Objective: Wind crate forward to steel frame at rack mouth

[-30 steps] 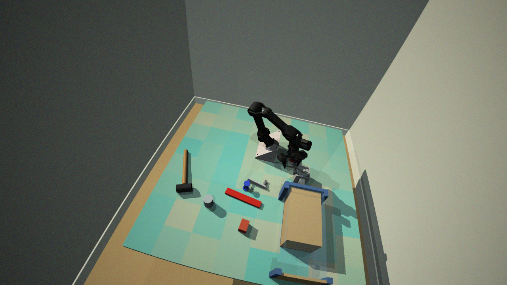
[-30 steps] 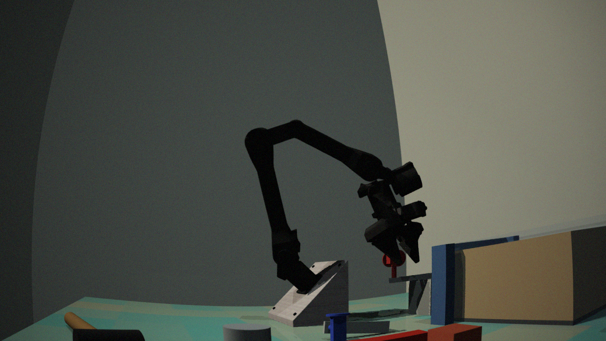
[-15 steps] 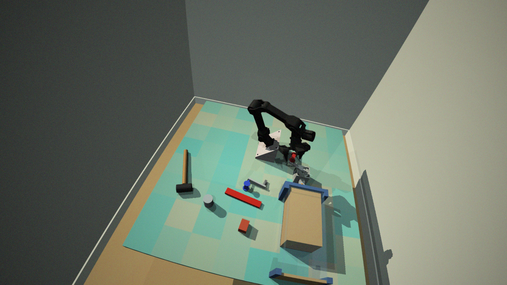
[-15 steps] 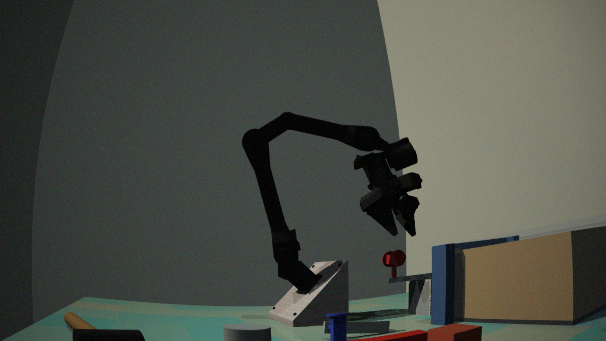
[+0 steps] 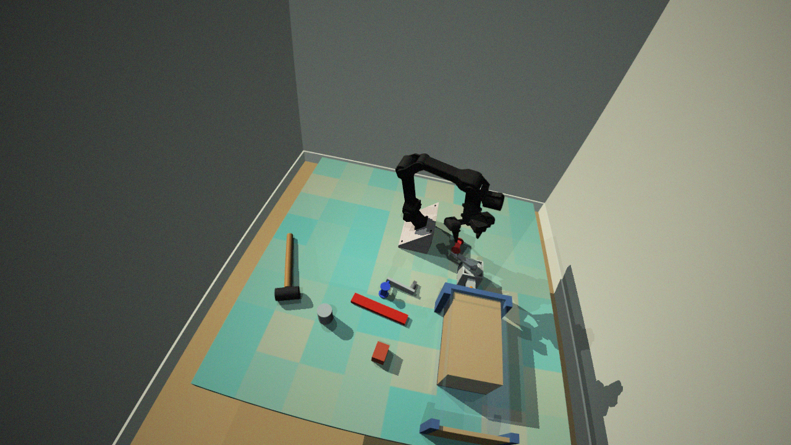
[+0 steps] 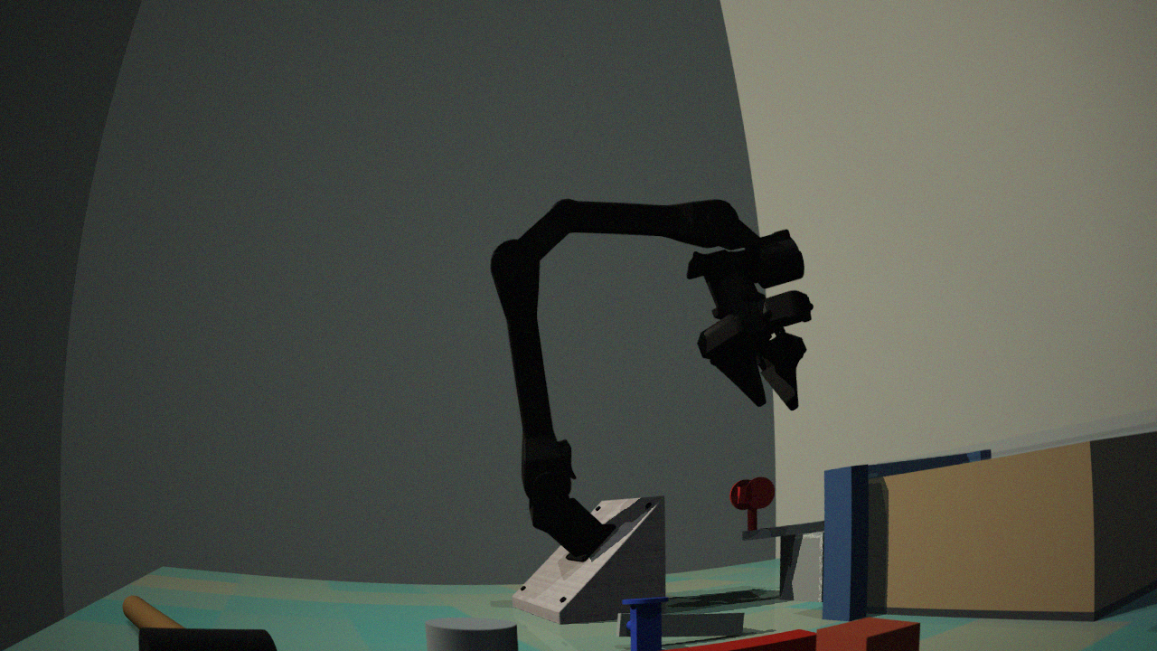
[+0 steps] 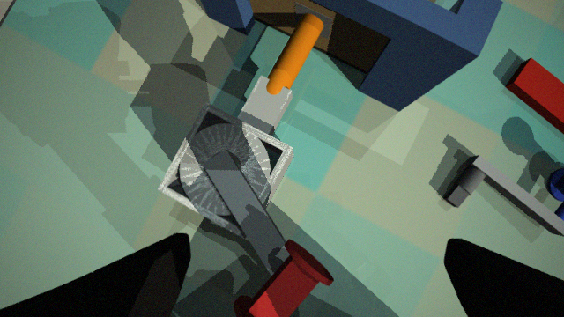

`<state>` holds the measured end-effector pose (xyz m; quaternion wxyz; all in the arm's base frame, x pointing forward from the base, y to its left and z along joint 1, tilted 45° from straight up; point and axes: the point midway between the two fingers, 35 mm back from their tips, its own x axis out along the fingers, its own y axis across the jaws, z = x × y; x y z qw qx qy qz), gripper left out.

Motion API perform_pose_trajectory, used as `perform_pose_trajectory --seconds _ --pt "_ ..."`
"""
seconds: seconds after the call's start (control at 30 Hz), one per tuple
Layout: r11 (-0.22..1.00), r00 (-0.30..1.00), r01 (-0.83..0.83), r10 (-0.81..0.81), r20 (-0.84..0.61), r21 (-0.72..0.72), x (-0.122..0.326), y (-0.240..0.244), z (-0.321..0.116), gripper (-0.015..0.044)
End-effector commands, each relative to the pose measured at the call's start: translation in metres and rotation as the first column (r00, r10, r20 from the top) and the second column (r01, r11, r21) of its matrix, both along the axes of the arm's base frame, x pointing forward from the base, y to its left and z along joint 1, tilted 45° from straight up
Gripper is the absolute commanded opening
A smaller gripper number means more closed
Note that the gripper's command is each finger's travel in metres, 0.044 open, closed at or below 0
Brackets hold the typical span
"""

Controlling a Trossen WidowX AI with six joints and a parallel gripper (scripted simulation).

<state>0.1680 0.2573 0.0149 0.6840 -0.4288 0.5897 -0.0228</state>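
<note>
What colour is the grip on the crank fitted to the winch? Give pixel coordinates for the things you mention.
Red (image 5: 458, 245) (image 6: 752, 494) (image 7: 286, 283); it shows best in the wrist view.

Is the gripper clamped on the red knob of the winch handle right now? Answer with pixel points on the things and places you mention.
No, the gripper (image 6: 778, 407) is open above the red knob (image 5: 458, 245) (image 6: 752, 493) (image 7: 288, 283), with a visible gap between them in the exterior view.
</note>
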Motion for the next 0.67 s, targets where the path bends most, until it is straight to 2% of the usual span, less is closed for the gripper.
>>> perform_pose_trajectory --seconds 0.0,0.33,0.63 --pt "0.998 0.998 0.049 -0.051 -0.049 -0.034 0.004 0.024 -0.019 0.044" --pt "0.979 0.972 0.159 -0.178 -0.152 -0.129 0.006 0.063 -0.077 0.044" --pt "0.978 0.972 0.161 -0.18 -0.153 -0.131 0.006 0.063 -0.079 0.044"
